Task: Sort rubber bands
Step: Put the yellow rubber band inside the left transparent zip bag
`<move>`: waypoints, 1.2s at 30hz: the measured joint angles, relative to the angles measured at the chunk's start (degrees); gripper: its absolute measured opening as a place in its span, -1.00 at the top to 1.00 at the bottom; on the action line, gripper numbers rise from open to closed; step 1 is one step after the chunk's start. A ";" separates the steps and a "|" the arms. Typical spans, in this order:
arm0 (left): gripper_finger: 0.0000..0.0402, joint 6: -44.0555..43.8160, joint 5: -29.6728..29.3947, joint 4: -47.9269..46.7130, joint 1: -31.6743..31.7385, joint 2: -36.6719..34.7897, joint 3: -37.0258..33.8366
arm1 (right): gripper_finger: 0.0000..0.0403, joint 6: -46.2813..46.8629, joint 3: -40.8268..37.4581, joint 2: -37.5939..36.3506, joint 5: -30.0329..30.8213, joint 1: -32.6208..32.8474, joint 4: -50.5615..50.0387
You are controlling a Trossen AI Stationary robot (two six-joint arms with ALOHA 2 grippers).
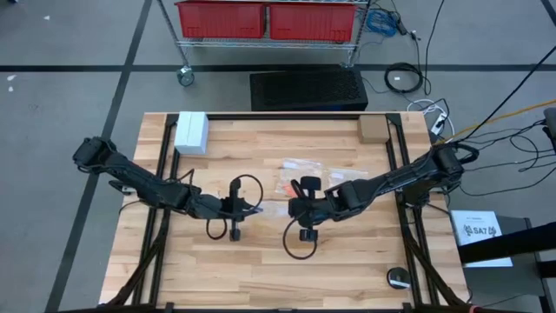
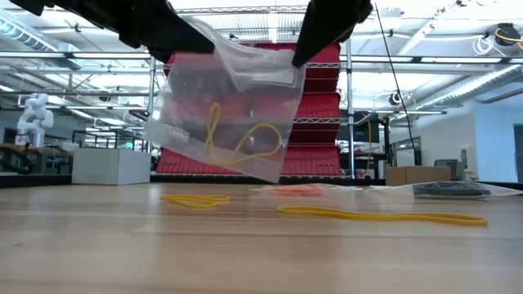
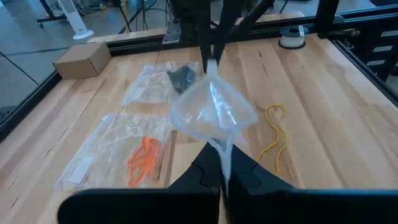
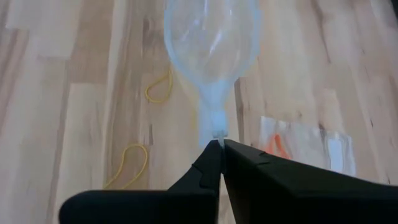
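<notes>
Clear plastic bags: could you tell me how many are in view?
3. The held bag hangs between the left tool and right tool; the orange-band bag and black-band bag lie flat on the table. Others may be hidden.

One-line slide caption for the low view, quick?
Both grippers hold a clear bag of yellow rubber bands above the table; more yellow bands lie loose below.

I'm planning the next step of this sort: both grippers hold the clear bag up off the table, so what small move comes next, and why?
Probably let go of the bag with the right gripper and lower it toward the loose yellow bands, while the left keeps holding the bag. The left gripper and right gripper are shut on opposite edges of the clear bag, which already holds yellow bands, while more yellow rubber bands lie loose on the table.
</notes>
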 joint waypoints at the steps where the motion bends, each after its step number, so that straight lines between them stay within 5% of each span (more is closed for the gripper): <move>1: 1.00 0.00 -0.02 0.03 0.00 0.00 0.00 | 1.00 0.03 -0.02 0.51 -0.11 -0.01 -0.24; 7: 1.00 0.07 -0.15 0.07 0.00 0.00 0.00 | 0.93 2.54 -0.10 0.72 0.13 -0.01 -0.89; 18: 1.00 0.13 -0.13 -0.67 0.00 0.00 0.00 | 0.36 8.09 -0.08 -0.64 0.06 1.38 -3.68; 27: 1.00 0.28 -0.15 -1.53 0.00 0.00 0.00 | 0.11 13.64 -0.08 -2.23 -4.33 4.73 -6.50; 36: 1.00 0.50 -0.15 -1.43 0.00 -0.02 0.00 | 0.08 24.18 -0.26 8.26 -4.71 12.02 -4.66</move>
